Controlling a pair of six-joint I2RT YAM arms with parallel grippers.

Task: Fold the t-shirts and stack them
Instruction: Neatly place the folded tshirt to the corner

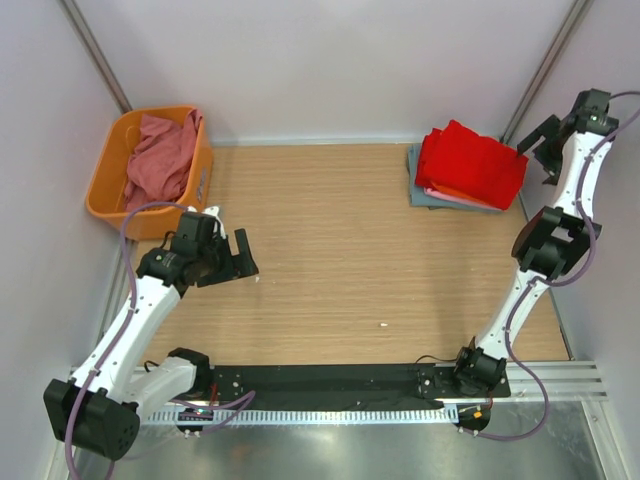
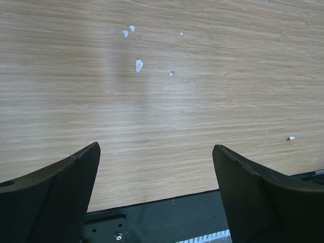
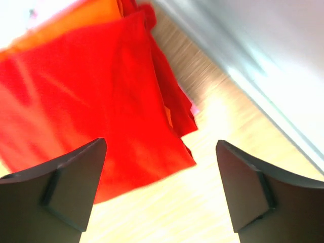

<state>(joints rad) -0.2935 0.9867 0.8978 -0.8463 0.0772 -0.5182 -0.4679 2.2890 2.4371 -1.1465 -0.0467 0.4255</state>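
A folded bright red t-shirt (image 1: pixel 472 163) tops a stack at the table's far right, over an orange one (image 1: pixel 462 193), a pink edge and a grey-blue one (image 1: pixel 420 190). The red shirt fills the upper left of the right wrist view (image 3: pixel 91 101), with orange (image 3: pixel 76 20) behind it. My right gripper (image 1: pixel 545 150) is open and empty, raised just right of the stack. A dusty rose t-shirt (image 1: pixel 160 155) lies crumpled in the orange basket (image 1: pixel 110 200). My left gripper (image 1: pixel 243 256) is open and empty over bare wood in front of the basket.
The basket stands at the far left corner by the left wall. Walls close in the left, back and right sides. Small white flecks (image 2: pixel 138 65) lie on the wood; one speck (image 1: pixel 383 325) lies near the middle front. The black base rail (image 1: pixel 330 385) runs along the near edge.
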